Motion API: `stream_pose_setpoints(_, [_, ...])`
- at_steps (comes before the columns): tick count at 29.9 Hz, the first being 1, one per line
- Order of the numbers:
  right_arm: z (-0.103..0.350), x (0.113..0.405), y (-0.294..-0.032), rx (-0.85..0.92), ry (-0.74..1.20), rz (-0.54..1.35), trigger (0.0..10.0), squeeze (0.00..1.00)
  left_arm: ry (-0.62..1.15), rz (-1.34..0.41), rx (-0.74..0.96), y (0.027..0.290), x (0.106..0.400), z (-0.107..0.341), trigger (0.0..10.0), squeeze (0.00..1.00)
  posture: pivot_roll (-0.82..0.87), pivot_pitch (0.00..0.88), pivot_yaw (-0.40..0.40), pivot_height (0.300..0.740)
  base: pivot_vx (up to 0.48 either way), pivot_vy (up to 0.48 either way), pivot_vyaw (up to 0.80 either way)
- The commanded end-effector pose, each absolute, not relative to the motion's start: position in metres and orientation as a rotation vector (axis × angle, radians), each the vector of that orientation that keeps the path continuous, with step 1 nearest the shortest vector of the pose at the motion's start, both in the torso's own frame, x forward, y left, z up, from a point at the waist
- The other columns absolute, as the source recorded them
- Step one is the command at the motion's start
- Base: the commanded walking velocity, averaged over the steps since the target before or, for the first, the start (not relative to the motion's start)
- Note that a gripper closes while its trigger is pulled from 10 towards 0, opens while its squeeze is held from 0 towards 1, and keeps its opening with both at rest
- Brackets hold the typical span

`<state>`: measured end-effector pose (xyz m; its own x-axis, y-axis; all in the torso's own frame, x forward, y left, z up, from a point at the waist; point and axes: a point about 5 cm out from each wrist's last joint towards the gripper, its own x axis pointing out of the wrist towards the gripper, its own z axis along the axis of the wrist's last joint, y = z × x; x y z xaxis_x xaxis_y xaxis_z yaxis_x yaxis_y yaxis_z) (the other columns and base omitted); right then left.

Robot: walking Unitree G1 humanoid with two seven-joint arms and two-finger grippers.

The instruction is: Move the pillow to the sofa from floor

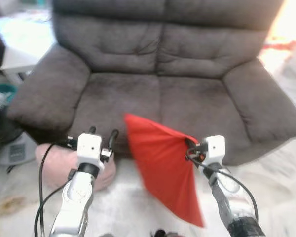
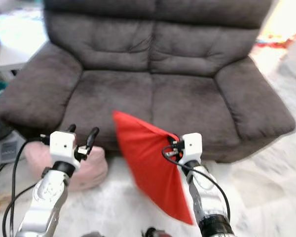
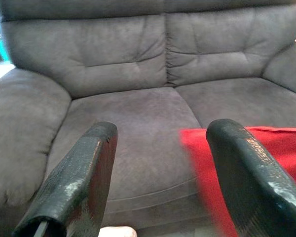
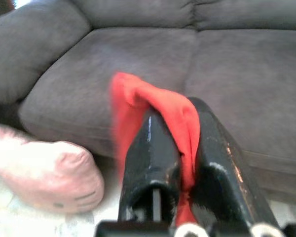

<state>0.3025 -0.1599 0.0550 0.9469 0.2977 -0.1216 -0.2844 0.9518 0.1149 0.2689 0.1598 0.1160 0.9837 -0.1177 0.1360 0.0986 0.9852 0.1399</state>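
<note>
Cloth (image 1: 163, 168) red, clamped in right gripper (image 4: 185, 148) before sofa (image 1: 158, 94) | left gripper (image 3: 163, 187) apart, empty

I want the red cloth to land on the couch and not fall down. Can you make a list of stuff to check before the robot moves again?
1. Right pincer grips the red cloth: ok, fabric is pinched between its fingers.
2. Cloth off the floor: ok, it hangs from one edge in front of the sofa.
3. Cloth over the seat: not ok, most of it hangs below the seat's front edge.
4. Landing spot on the seat cushions: ok, bare.
5. Left pincer ready to help: ok, open, holding nothing, beside the cloth.
6. Pink pillow on the floor by the sofa's front: ok, apart from the red cloth.
</note>
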Motion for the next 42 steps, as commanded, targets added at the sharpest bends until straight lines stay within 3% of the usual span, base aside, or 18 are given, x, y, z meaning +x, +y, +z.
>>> stream_pose_setpoints(1, [0.082,0.313,-0.162,0.08,0.005,0.294,10.0,0.0,-0.149,-0.116,0.128,0.159,0.268,0.117,10.0,0.0,0.17,0.1,-0.06,0.74,0.0,0.0,-0.79])
stream_pose_setpoints(31, [0.082,0.314,-0.162,0.06,0.007,0.299,10.0,0.0,-0.155,-0.115,0.137,0.158,0.269,0.118,10.0,0.0,0.16,0.105,-0.061,0.74,0.0,-0.069,-0.78])
stream_pose_setpoints(39, [0.082,0.312,-0.152,0.013,0.019,0.418,10.0,0.0,-0.122,-0.187,0.15,0.161,0.267,0.115,10.0,0.0,0.16,0.11,-0.061,0.74,0.0,0.0,0.0])
stream_pose_setpoints(42, [0.086,0.308,-0.146,-0.05,0.034,0.564,10.0,0.0,-0.039,-0.315,0.148,0.168,0.265,0.108,10.0,0.0,0.16,0.108,-0.058,0.74,0.0,0.0,0.0])
